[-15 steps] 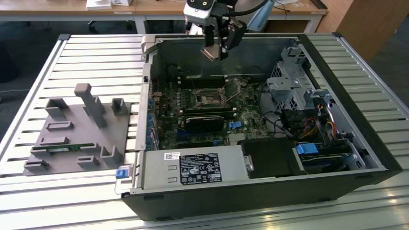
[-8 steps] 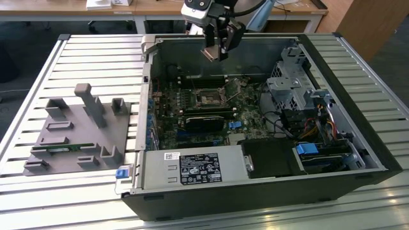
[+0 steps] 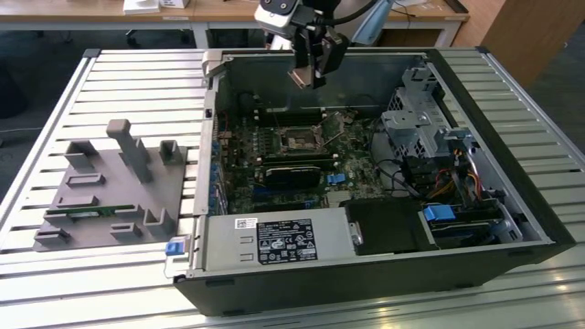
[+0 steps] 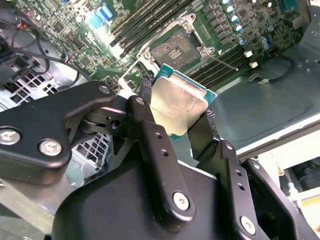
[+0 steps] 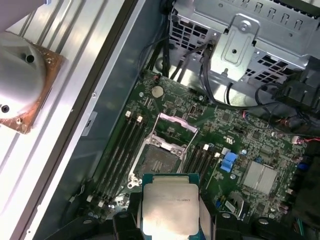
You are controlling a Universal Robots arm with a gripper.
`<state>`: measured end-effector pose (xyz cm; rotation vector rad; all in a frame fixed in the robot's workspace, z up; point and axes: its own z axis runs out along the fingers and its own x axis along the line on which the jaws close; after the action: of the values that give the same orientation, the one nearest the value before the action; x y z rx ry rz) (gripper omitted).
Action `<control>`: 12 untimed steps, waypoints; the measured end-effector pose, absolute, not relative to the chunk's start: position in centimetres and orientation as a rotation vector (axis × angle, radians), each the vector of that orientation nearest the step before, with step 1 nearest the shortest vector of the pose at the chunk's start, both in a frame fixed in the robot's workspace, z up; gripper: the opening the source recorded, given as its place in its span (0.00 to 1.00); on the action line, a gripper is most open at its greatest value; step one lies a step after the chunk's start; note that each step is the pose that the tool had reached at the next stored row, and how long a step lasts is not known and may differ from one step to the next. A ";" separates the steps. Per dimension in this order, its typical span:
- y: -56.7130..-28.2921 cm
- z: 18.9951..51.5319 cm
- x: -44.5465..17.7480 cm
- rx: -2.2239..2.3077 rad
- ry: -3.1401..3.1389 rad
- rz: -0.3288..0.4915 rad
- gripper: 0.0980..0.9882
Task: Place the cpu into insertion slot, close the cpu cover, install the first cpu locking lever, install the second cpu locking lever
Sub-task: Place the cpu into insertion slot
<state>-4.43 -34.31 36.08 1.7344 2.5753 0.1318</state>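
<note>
My gripper [image 3: 311,74] hangs over the open computer case, above the motherboard's far edge. It is shut on the cpu [image 4: 177,106], a flat square chip with a dull silver top and green rim, held by two opposite edges between the black fingers [image 4: 146,107]. The cpu [image 5: 170,207] is well above the board and apart from it. Below lies the insertion slot [image 5: 159,162], a square socket with a dark centre [image 4: 175,50], uncovered. The cpu cover [image 5: 175,125] stands swung open at one side of the slot. A thin locking lever [image 4: 223,61] sticks out beside the socket.
Long black memory slots [image 5: 117,150] flank the socket. A black card [image 3: 294,173] lies in front of it, and a metal drive cage [image 3: 420,127] with cables is at the exterior view's right. A power supply [image 3: 274,240] fills the near corner. A grey fixture [image 3: 109,185] stands left of the case.
</note>
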 end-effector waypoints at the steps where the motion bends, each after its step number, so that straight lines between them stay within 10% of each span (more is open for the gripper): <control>1: -34.3 36.1 -4.4 1.744 2.568 0.132 0.50; 12: -34.3 35.9 -4.4 1.852 2.487 0.129 0.50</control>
<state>-4.43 -34.30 35.90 1.8522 2.4871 0.1291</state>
